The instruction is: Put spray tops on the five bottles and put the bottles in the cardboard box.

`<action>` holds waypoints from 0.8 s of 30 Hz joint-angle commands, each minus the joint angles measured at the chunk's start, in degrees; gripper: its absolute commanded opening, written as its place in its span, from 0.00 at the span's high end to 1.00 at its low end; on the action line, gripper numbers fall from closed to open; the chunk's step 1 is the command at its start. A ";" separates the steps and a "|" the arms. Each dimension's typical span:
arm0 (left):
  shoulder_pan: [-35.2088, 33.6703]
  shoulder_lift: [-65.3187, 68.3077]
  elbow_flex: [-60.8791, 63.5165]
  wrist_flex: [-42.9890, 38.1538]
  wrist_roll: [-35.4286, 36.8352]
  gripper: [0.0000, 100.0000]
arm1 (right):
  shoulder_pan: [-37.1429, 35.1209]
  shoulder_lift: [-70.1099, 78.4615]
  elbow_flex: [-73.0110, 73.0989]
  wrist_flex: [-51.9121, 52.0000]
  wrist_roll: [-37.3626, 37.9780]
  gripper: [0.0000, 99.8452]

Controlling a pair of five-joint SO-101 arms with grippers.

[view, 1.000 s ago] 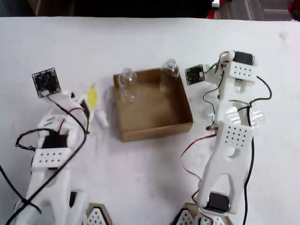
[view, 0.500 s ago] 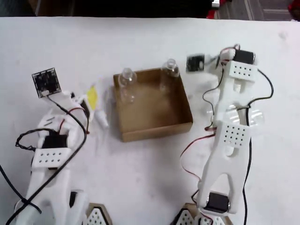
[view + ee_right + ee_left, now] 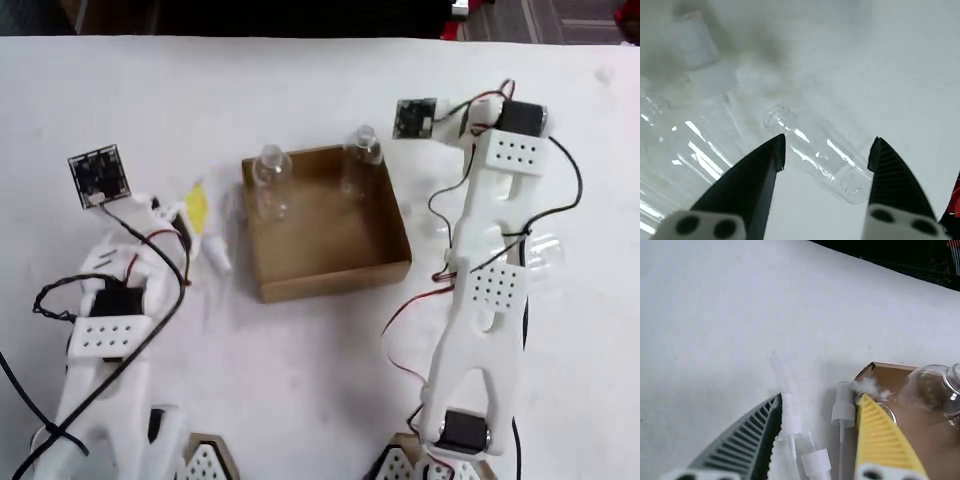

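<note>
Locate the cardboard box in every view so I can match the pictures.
High view: cardboard box in the middle of the table.
Left wrist view: one corner of the box, beside the yellow finger.
Right wrist view: aimed at a lying bottle on the table.
Shared landmark: the standing bottle in that corner, in high and left wrist views.

No text, number, brand or sign can be read anywhere. The box (image 3: 335,278) has plain brown walls, and the bottles (image 3: 270,172) are of clear plastic with no label that can be read.
</note>
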 commanded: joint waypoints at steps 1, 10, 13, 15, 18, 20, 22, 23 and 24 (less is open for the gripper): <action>-0.66 -0.40 -0.88 -1.41 0.26 0.77 | 1.36 -0.84 0.62 1.71 6.15 0.76; -0.57 -0.31 -0.62 -3.25 0.18 0.77 | 1.80 -0.75 4.22 1.80 15.65 0.76; -0.57 -0.31 -0.70 -3.34 0.18 0.77 | 0.75 -0.84 6.59 1.71 16.18 0.76; -0.57 -0.31 -0.79 -3.34 0.18 0.77 | 0.48 -0.40 6.86 1.54 16.26 0.76; -0.57 -0.31 -0.79 -3.25 0.18 0.77 | 0.75 -0.31 7.30 1.54 18.81 0.76; -0.57 -0.31 -0.79 -3.34 0.18 0.77 | 0.75 -0.22 7.30 1.45 18.81 0.76; -0.57 -0.31 -0.79 -3.43 0.18 0.77 | 0.75 -0.22 7.30 1.36 18.73 0.76; -0.57 -0.31 -0.79 -3.43 0.18 0.77 | 0.75 -0.13 7.38 1.10 18.90 0.76; -0.57 -0.31 -0.70 -3.43 0.18 0.77 | 0.75 -0.13 7.38 0.22 18.81 0.76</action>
